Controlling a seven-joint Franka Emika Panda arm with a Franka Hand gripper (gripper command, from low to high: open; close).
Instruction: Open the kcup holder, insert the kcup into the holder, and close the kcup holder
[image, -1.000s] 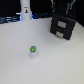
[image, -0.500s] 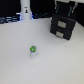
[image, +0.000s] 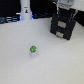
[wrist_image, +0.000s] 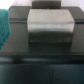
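I see a white table (image: 20, 60) that fills most of the exterior view; its surface is plain and pale. Far back, toward the exterior view's left, a tall white bottle-like object (image: 24, 11) stands upright on it and has a dark mark on its body. Behind it the background (image: 10, 6) is dark. A dark strip with some blue (image: 9, 20) lies along the table's far edge.
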